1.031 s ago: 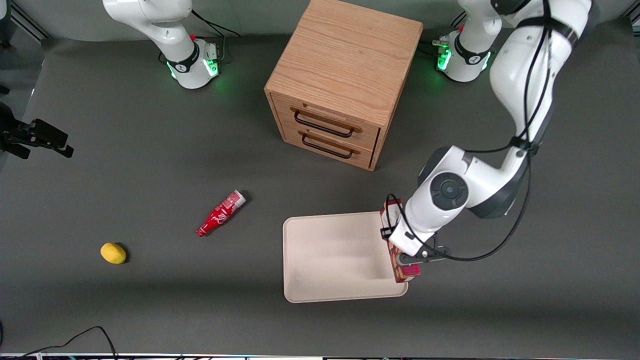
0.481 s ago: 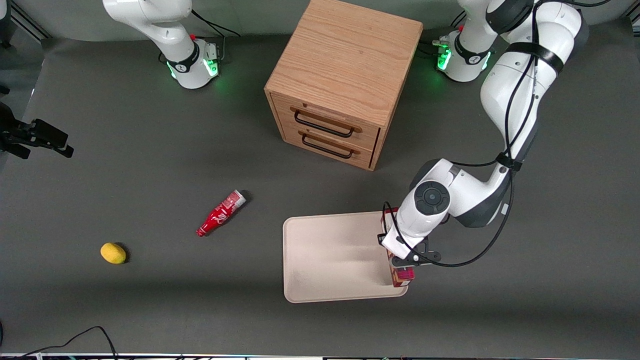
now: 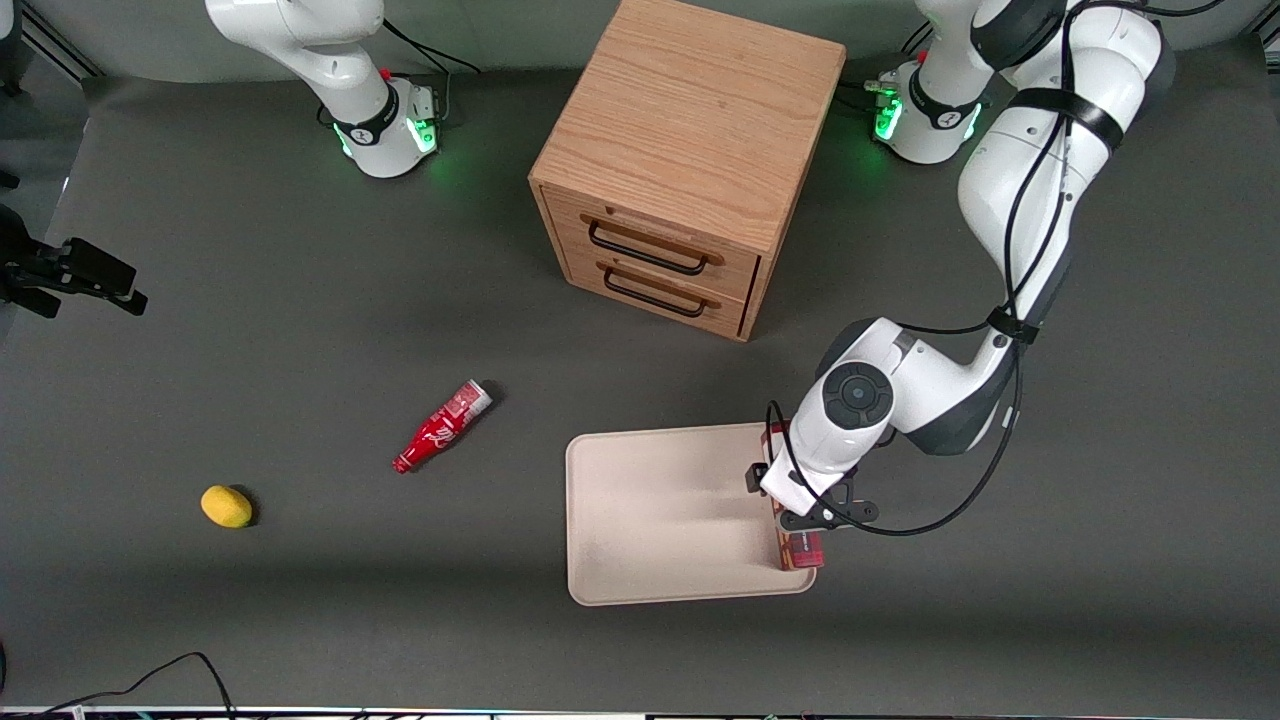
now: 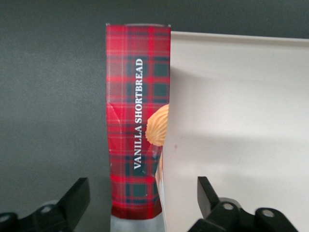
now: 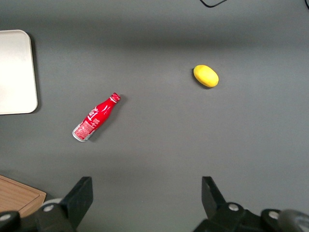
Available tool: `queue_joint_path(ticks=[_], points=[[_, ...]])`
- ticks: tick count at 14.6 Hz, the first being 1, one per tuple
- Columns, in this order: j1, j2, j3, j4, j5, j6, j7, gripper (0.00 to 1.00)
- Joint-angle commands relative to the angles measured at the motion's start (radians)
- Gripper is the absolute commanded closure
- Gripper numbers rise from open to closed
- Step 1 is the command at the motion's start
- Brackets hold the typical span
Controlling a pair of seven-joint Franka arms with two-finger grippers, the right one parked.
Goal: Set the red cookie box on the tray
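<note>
The red cookie box (image 4: 137, 121), in red plaid with a cookie picture, stands on its narrow side along the beige tray's (image 3: 650, 520) rim at the working arm's end. In the front view only its near end (image 3: 803, 550) shows below the wrist. My left gripper (image 4: 142, 203) hangs right over the box and is open. Its black fingers (image 4: 77, 198) stand well apart on either side of the box, with a gap between each finger and the box. The wrist hides most of the gripper (image 3: 805, 497) in the front view.
A wooden two-drawer cabinet (image 3: 690, 150) stands farther from the front camera than the tray. A small red bottle (image 3: 441, 427) and a yellow lemon (image 3: 226, 506) lie toward the parked arm's end of the table.
The arm has come down and shifted slightly toward the tray's middle, bringing the box from a tilted pose above the rim to rest on the tray's edge.
</note>
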State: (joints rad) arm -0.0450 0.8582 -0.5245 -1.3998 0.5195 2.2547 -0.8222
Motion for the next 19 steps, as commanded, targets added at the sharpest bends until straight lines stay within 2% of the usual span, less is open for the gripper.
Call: queue_joint_path(ticks=[1, 3, 5, 8, 10, 12, 15, 17, 19], points=[[-0.001, -0.065, -0.003, -0.002, 0.010, -0.058, -0.046, 0.00], [0.019, -0.112, -0.041, 0.004, -0.005, -0.153, -0.035, 0.00], [0.043, -0.190, -0.054, 0.007, -0.077, -0.245, -0.016, 0.00], [0.060, -0.358, 0.019, 0.010, -0.312, -0.387, 0.174, 0.00], [0.059, -0.479, 0.145, 0.016, -0.448, -0.534, 0.344, 0.00], [0.060, -0.575, 0.243, 0.015, -0.490, -0.703, 0.528, 0.00], [0.054, -0.712, 0.409, -0.010, -0.541, -0.851, 0.751, 0.00], [0.054, -0.807, 0.469, -0.098, -0.549, -0.867, 0.825, 0.00], [0.057, -0.902, 0.494, -0.232, -0.549, -0.810, 0.860, 0.00]])
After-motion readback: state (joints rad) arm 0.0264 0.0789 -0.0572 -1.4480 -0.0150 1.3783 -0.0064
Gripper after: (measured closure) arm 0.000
